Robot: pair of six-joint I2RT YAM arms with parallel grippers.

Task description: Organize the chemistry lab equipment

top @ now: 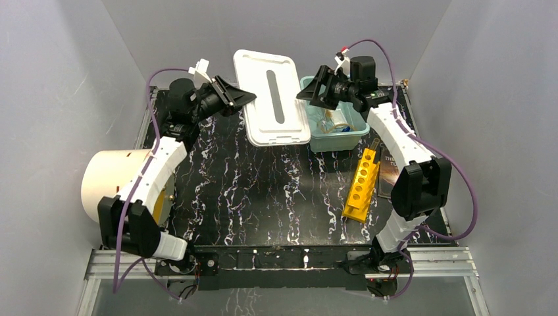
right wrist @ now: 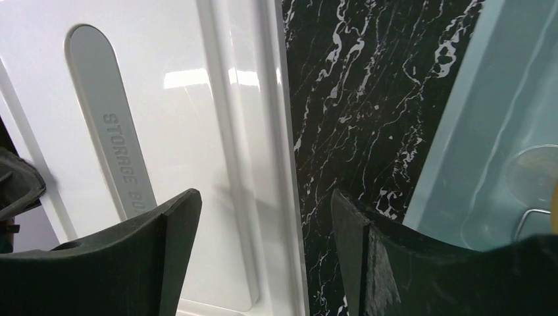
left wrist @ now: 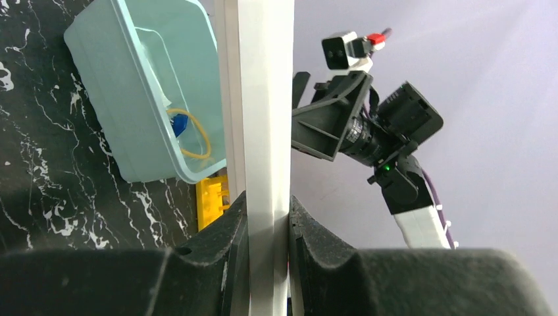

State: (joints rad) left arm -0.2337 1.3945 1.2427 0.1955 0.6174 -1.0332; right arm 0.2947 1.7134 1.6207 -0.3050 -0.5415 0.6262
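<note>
A pale teal storage box (top: 352,138) stands at the back right of the table and holds clear glassware (top: 337,119), a small blue piece (left wrist: 180,125) and an amber tubing loop (left wrist: 197,138). Its white lid (top: 271,99) is raised beside the box, to its left. My left gripper (top: 238,97) is shut on the lid's left edge (left wrist: 266,131). My right gripper (top: 314,92) is open, its jaws either side of the lid's right edge (right wrist: 263,164), with the box wall (right wrist: 474,131) to its right. Tongs, brush and packet are not visible.
A yellow rack with round holes (top: 362,184) lies right of centre, next to a dark-covered book (top: 389,168). A big cream cylinder (top: 118,184) lies on its side at the left, against my left arm. Grey walls enclose the table.
</note>
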